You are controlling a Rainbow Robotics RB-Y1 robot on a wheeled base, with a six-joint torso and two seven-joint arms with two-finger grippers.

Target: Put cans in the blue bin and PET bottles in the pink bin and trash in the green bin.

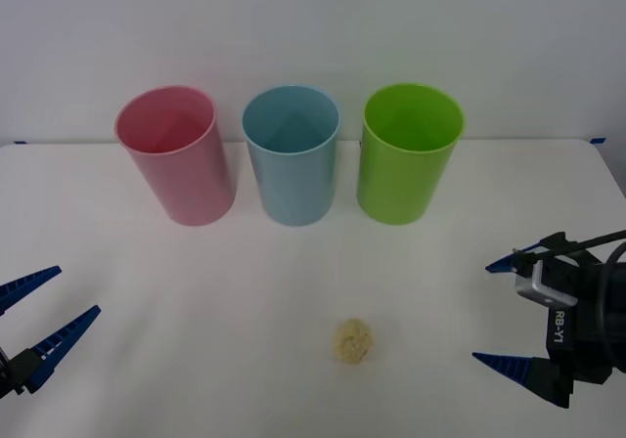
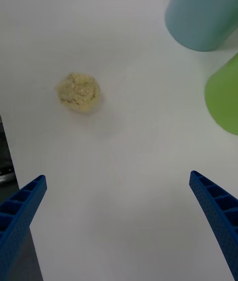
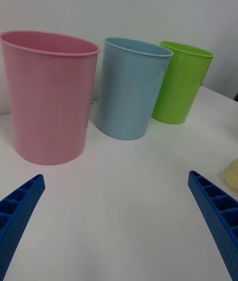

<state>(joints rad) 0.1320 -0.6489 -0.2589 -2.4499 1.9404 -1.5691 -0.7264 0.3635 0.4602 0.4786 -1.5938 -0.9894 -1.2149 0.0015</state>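
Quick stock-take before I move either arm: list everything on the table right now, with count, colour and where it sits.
pink bin: one, pink, upright at the back of the table, leftmost in the row.
blue bin: one, light blue, upright, middle of the row, between the other two.
green bin: one, lime green, upright, rightmost in the row.
trash: one, pale yellow-beige lumpy ball, lying on the table in front of the bins, apart from all of them.
table: one, white, carrying everything.
left gripper: one, blue fingers, open, at the near left edge, holding nothing.
right gripper: one, blue fingers, open, near right, to the right of the trash, holding nothing.
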